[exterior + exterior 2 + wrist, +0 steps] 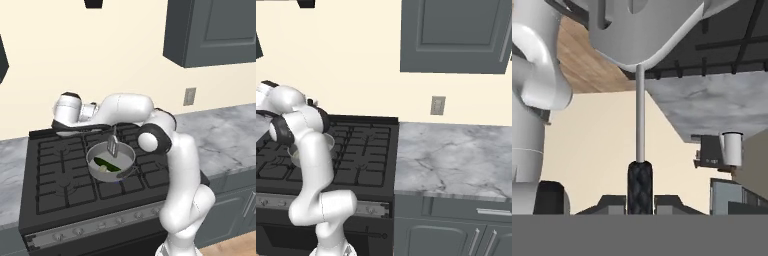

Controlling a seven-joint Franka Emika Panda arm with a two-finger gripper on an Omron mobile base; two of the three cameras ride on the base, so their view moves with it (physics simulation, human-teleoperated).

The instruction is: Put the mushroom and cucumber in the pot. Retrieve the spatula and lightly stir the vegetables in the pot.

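The grey pot [126,156] stands on the middle of the black stove [55,185]. Inside it lie the dark green cucumber [106,164] and, beside it on the near side, the pale mushroom [103,170]. My gripper [113,129] hangs just above the pot's far rim, shut on the spatula. The spatula's grey blade [113,146] points down over the pot, just above the vegetables. In the hand view, the black handle [640,186] sits clamped between my fingertips [613,204], and the thin shaft leads to the blade [647,35].
A grey marble counter [451,155] runs to the right of the stove, with another stretch [10,170] on its left. A dark wall cabinet [456,35] hangs above the counter, and an outlet [438,105] sits on the cream wall.
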